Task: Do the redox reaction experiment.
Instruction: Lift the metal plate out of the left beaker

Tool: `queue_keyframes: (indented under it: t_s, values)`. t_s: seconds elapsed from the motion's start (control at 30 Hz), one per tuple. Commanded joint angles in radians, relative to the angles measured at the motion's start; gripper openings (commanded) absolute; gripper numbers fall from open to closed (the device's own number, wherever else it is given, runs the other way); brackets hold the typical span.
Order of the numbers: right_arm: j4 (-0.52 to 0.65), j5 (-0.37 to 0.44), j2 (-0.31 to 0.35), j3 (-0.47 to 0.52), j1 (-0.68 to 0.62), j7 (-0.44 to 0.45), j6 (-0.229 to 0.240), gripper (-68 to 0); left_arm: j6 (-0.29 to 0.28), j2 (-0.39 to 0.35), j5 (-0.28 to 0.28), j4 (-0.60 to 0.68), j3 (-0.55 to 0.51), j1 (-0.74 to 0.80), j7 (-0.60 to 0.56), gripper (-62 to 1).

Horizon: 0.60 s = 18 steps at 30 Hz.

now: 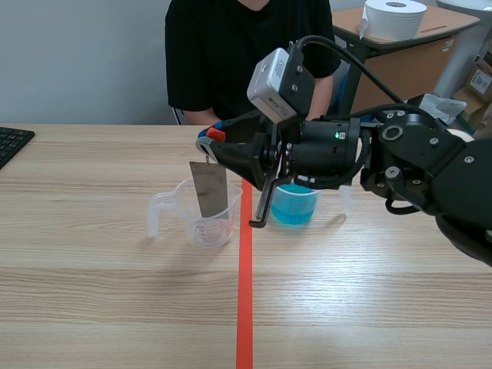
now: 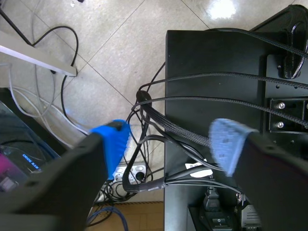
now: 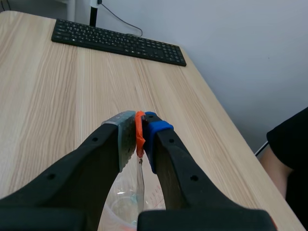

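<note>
1. Fingers of the right gripper are clenched on an orange-red clip. We see the clip pinched between the grey pad and the blue pad.
2. A grey metal strip hangs upright from the clip, with its lower end inside the clear measuring cup. We cannot tell whether the strip touches the bottom.
3. The clear measuring cup stands on the desk, just beside the orange-red tape line on the side toward the keyboard. Its handle is turned away from the line.
4. A cup of blue liquid stands just across the tape line, near the measuring cup but apart from it. We see it only in part, behind the right arm, which comes in from the right and reaches past the middle.
5. Fingers of the left gripper are partly open. The gripper hangs off the desk, over a tiled floor, a bundle of cables and a black frame.
6. A person in black sits across the desk. A roll of paper stands on another table behind.
</note>
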Motion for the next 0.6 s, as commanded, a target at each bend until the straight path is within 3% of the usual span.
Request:
queue_keyframes:
  t_s: [0.0,0.17,0.37,0.57]
  values:
    - [0.032,0.023,0.003,0.024,0.035,0.003,0.024,-66.2,-0.006,0.005,-0.003,0.01,-0.001,0.011,-0.005,-32.6]
    - [0.074,0.066,0.003,0.048,0.052,-0.084,0.087,-66.2,-0.006,0.005,-0.003,0.01,-0.001,0.011,-0.005,-43.9]
    - [0.173,0.093,0.02,0.109,0.053,-0.181,0.087,-66.2,-0.006,0.005,-0.003,0.01,-0.001,0.011,-0.004,-56.2]
    - [0.295,0.141,0.052,0.148,0.053,-0.284,0.087,-66.2,-0.006,0.005,-0.003,0.01,-0.001,0.011,-0.001,-56.2]
